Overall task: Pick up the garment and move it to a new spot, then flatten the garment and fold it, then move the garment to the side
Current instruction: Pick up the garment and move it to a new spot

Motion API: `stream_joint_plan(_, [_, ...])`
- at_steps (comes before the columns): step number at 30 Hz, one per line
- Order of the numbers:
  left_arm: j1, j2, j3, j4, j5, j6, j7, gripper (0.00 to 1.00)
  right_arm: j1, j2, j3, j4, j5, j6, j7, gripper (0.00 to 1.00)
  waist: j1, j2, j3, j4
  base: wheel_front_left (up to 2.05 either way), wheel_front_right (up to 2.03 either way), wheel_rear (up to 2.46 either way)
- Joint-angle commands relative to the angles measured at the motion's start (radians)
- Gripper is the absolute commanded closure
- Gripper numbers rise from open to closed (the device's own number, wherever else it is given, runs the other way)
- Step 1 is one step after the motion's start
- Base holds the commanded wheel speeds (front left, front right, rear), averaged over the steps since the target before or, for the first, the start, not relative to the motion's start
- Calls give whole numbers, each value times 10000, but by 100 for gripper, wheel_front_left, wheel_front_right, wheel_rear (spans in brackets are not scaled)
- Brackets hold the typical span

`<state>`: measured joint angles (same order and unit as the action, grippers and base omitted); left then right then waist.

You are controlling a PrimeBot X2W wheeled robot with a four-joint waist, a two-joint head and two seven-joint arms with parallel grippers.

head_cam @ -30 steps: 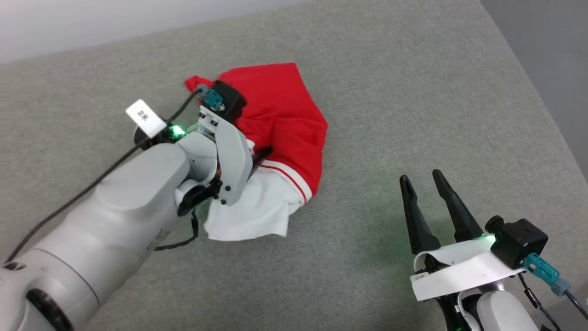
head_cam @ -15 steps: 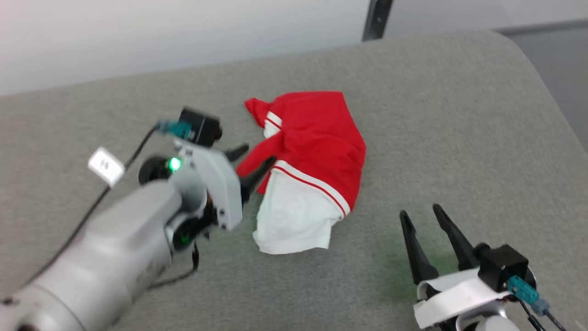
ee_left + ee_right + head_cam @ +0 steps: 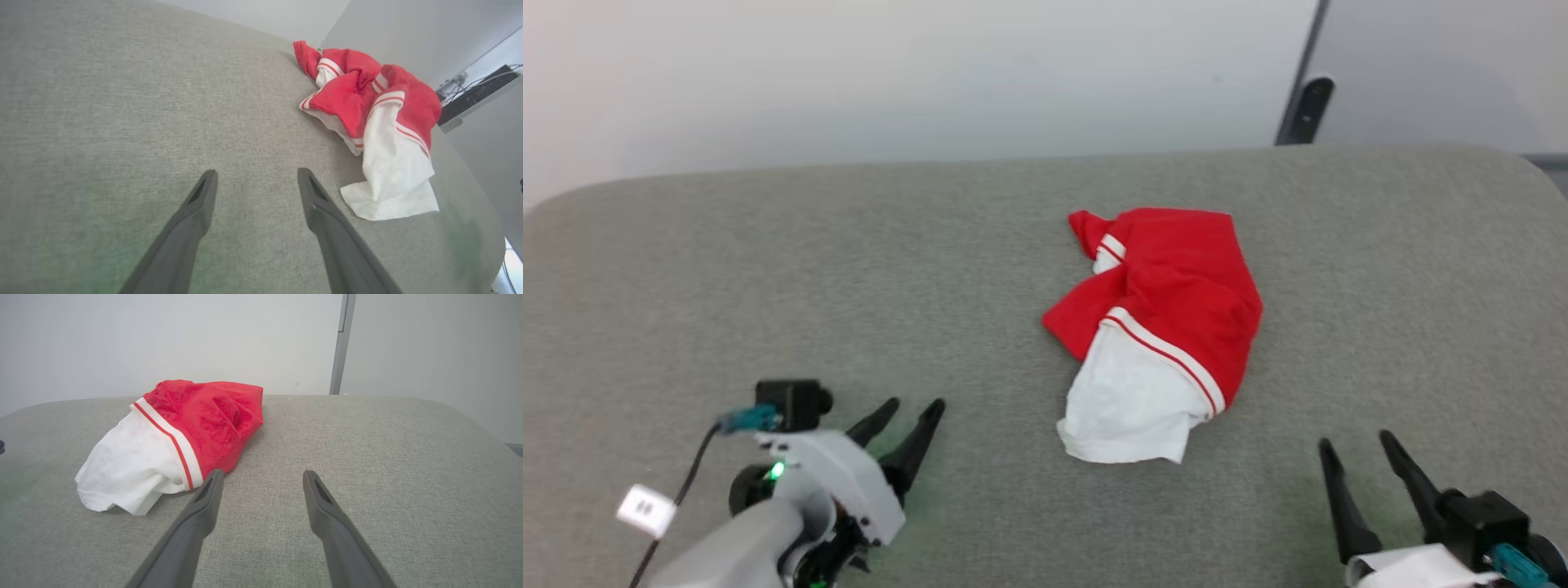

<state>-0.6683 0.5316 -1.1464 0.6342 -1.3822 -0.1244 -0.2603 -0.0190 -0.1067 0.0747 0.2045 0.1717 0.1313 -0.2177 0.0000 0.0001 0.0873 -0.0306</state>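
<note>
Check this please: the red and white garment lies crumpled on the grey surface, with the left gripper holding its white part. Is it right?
Not quite. The left gripper holds nothing: the left wrist view shows it open over the bare grey surface, apart from the garment. The garment does lie crumpled there.

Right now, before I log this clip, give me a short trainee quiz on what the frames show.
1. True or false: the left end effector is shut on the T-shirt.
2. Pick one: the T-shirt is A) spread flat, B) bunched in a heap, C) hanging from an end effector.
3. Fill in: the right end effector has its jaws ____.
Key: 1 false, it is open and apart from the T-shirt; 2 B; 3 open.
</note>
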Motion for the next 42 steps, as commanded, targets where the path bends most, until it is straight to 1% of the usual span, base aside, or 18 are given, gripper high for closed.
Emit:
stream_joint_plan(1, [449, -6, 665, -96, 214, 130, -55, 0, 262, -100, -168, -139, -53, -10, 76, 0, 0, -1, -383, 490, 0, 0, 0])
stream_joint_plan(4, [1583, -59, 2091, -503, 890, 414, -33, 0, 541, -204, -374, -359, -6, -10, 243, 0, 0, -1, -493, 677, 0, 0, 0])
stream_joint_plan(8, [3062, -82, 3920, -1338, 2222, 861, -37, 0, 801, -304, -648, -632, 128, -10, 483, 0, 0, -1, -620, 879, 0, 0, 0])
stream_joint_plan(11, [4227, -247, 5096, -2069, 3248, 1158, -38, 0, 961, -345, -835, -809, 187, -10, 623, 0, 0, -1, -689, 950, 0, 0, 0])
stream_joint_plan(14, [5197, -381, 6045, -2730, 4206, 1379, -39, 0, 1047, -414, -950, -938, 262, -10, 745, 0, 0, -1, -770, 969, 0, 0, 0])
stream_joint_plan(20, [6734, -1010, 7732, -3734, 5924, 1513, -39, 0, 1250, -407, -1211, -1107, 344, -10, 919, 0, 0, -1, -944, 913, 0, 0, 0])
stream_joint_plan(24, [7335, -1423, 8591, -4304, 7469, 1435, -39, 0, 1297, -356, -1296, -1210, 403, -10, 935, 0, 0, -1, -969, 859, 0, 0, 0])
stream_joint_plan(27, [7598, -1714, 9190, -4775, 8706, 1469, -39, 0, 1142, -319, -1293, -1302, 453, -10, 966, 0, 0, -1, -956, 817, 0, 0, 0])
stream_joint_plan(31, [7877, -2110, 9869, -5457, 10054, 1398, -39, 0, 932, -258, -1241, -1466, 489, -10, 946, 0, 0, -1, -929, 773, 0, 0, 0])
stream_joint_plan(35, [8191, -2562, 10387, -5867, 10838, 1231, -40, 0, 898, -213, -1203, -1606, 505, -10, 967, 0, 0, -1, -907, 726, 0, 0, 0])
stream_joint_plan(36, [8191, -2562, 10387, -5867, 10838, 1231, -40, 0, 898, -213, -1203, -1606, 505, -10, 967, 0, 0, -1, -907, 726, 0, 0, 0])
stream_joint_plan(37, [8315, -2756, 10571, -5908, 11074, 1127, -40, 0, 956, -169, -1162, -1579, 533, -10, 966, 0, 0, -1, -897, 711, 0, 0, 0])
stream_joint_plan(40, [8467, -3032, 10766, -5791, 11344, 954, -40, 0, 1066, -138, -1125, -1473, 497, -10, 950, 0, 0, -1, -875, 700, 0, 0, 0])
stream_joint_plan(42, [8492, -3105, 10831, -5786, 11420, 900, -40, 0, 1075, -125, -1112, -1454, 493, -10, 930, 0, 0, -1, -869, 697, 0, 0, 0])
